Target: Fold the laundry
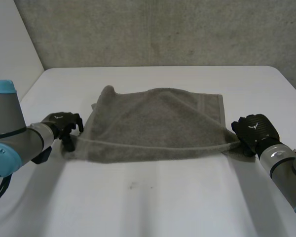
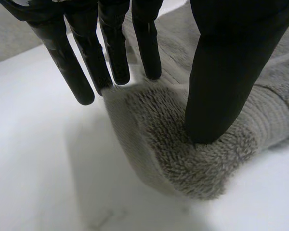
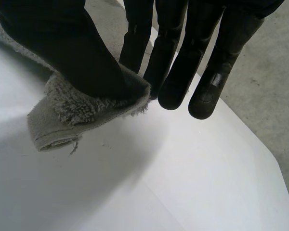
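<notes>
A grey towel (image 1: 158, 123) lies partly folded in the middle of the white table (image 1: 163, 197), its near edge stretched between my two hands. My left hand (image 1: 64, 126) is at the towel's near left corner. In the left wrist view its thumb (image 2: 226, 72) presses into the towel (image 2: 197, 168) while its fingers (image 2: 111, 53) stand at the corner's other side, not yet pinching the cloth between them. My right hand (image 1: 254, 129) is at the near right corner. There its thumb (image 3: 58, 48) clamps the towel (image 3: 67, 115) against the fingers (image 3: 183, 57).
A grey wall (image 1: 163, 29) rises behind the table's far edge. The table's right edge (image 3: 260, 144) runs close beside my right hand, with grey floor beyond it. Bare tabletop lies in front of the towel.
</notes>
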Tool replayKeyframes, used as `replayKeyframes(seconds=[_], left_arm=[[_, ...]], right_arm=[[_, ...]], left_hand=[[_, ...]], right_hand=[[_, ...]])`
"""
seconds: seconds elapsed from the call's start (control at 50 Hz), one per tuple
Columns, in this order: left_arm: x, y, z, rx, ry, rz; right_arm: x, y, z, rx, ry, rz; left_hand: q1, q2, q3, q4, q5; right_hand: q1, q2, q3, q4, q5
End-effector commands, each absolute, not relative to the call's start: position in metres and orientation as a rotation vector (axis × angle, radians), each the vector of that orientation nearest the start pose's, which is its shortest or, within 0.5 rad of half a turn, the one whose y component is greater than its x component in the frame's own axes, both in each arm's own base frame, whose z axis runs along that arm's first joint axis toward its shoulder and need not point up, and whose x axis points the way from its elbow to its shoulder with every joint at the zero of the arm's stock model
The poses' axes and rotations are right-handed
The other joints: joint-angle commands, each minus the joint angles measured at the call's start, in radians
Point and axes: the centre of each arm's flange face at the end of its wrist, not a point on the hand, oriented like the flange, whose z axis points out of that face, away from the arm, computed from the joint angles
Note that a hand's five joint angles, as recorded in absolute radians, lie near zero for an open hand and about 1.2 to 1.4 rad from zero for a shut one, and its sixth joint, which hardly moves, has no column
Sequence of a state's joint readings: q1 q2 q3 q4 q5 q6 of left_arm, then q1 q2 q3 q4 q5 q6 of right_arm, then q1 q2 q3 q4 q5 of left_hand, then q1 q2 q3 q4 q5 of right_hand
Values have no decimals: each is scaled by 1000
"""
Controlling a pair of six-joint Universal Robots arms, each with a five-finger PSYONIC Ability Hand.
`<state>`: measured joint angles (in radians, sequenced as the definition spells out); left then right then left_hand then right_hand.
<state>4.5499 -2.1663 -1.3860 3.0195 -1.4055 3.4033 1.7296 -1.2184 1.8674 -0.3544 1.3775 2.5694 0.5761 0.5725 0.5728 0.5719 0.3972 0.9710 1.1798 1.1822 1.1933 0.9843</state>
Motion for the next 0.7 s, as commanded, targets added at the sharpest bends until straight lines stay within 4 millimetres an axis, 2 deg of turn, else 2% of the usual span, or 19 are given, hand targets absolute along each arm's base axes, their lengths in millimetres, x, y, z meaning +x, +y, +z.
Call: replayKeyframes(seconds=[0.02,0.16,0.28,0.38,0.42,0.44,0.48,0.5,0.52,0.54,0.56,0.58,0.6,0.64,0.66,0.68,0.7], left_arm=[[-206,-330,144,739,2737,-1573],[-205,-327,139,783,2721,-1543],[-204,-321,138,877,2663,-1503],[-200,-318,153,846,2604,-1543],[-200,-314,166,830,2558,-1600],[-200,-314,166,830,2558,-1601],[-204,-305,183,842,2502,-1687],[-205,-305,183,842,2501,-1688],[-206,-301,192,844,2472,-1729],[-206,-301,192,844,2472,-1730],[-206,-296,202,843,2442,-1770],[-207,-291,213,839,2407,-1819],[-207,-291,213,839,2406,-1819],[-208,-282,248,825,2287,-1962],[-208,-282,248,825,2286,-1963],[-209,-277,271,810,2212,-2048],[-209,-277,271,810,2211,-2048]], right_arm=[[197,-288,142,-1100,2354,-1921],[197,-288,141,-1111,2356,-1919],[197,-287,141,-1135,2354,-1924],[197,-289,146,-1137,2349,-1944],[198,-290,151,-1139,2344,-1955],[198,-290,151,-1139,2344,-1955],[197,-290,168,-1139,2312,-2015],[197,-290,168,-1139,2312,-2015],[196,-289,183,-1141,2294,-2057],[194,-288,198,-1148,2285,-2081],[194,-288,198,-1148,2285,-2081],[193,-287,215,-1154,2279,-2099],[193,-287,215,-1154,2279,-2099],[192,-283,259,-1154,2250,-2144],[192,-283,259,-1154,2250,-2145],[193,-279,284,-1159,2219,-2173],[194,-276,308,-1167,2193,-2191]], left_hand=[[75,78,78,79,79],[113,117,116,117,117],[374,378,378,378,379],[586,589,589,590,590],[744,747,747,748,748],[744,748,748,748,749],[820,823,823,824,824],[820,824,823,824,824],[820,824,823,824,824],[820,824,823,824,824],[820,824,823,824,824],[820,824,823,824,824],[820,824,823,824,824],[820,824,823,824,824],[820,824,823,824,824],[820,824,823,824,824],[820,824,823,824,824]], right_hand=[[425,217,214,203,237],[425,217,214,203,237],[425,217,214,203,237],[425,217,214,203,237],[425,217,214,203,237],[425,217,214,203,237],[425,217,214,203,237],[425,217,214,203,237],[425,217,214,203,237],[425,217,214,203,237],[425,217,214,203,237],[425,217,214,203,237],[425,217,214,203,237],[425,217,214,203,237],[425,217,214,203,237],[425,217,214,203,237],[425,217,214,203,237]])
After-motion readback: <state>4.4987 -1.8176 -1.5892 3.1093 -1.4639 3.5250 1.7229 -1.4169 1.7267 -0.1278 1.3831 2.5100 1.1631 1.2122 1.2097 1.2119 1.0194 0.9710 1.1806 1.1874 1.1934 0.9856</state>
